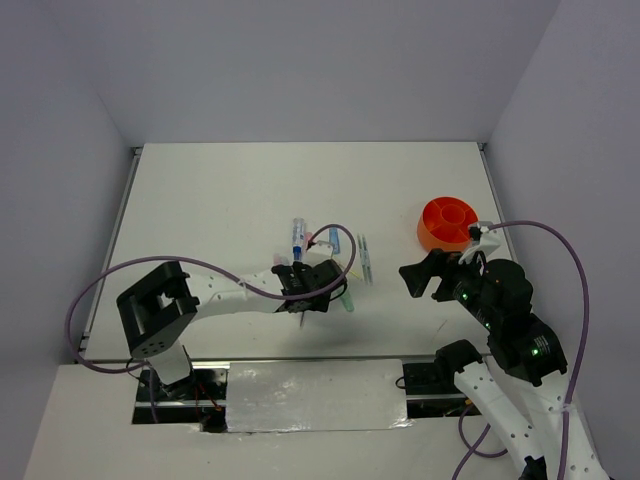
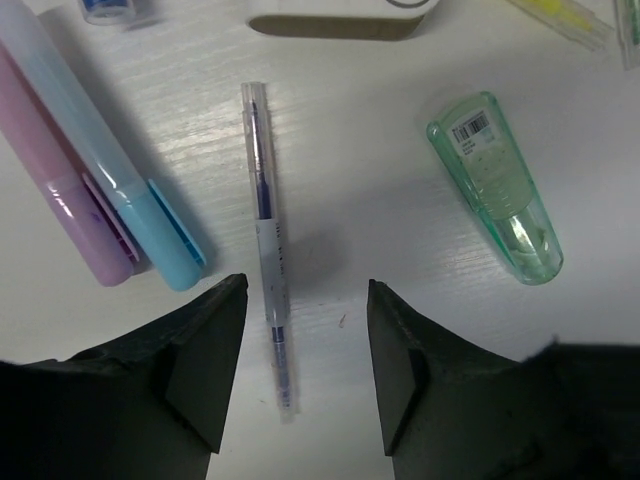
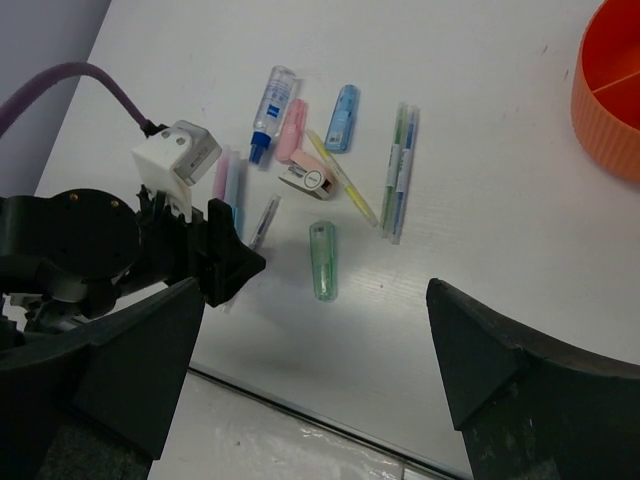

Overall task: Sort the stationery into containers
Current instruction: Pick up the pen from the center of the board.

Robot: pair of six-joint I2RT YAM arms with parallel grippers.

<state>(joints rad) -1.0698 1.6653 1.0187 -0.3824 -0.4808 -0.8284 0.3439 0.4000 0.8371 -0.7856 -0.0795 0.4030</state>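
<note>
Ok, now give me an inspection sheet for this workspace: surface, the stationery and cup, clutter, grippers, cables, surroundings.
Surface: white table, no spills seen.
Job's things: stationery all loose in one pile, including thin clear pen, pink marker, blue marker, green tapered item; orange cup holds nothing visible.
Clutter: nothing seen.
Grippers: left gripper open, low, thin clear pen between its fingers; right gripper open, empty.
Cables: left purple cable arcs past the pile; right purple cable loops off its arm.
Surroundings: grey walls; silver strip at near edge.
</note>
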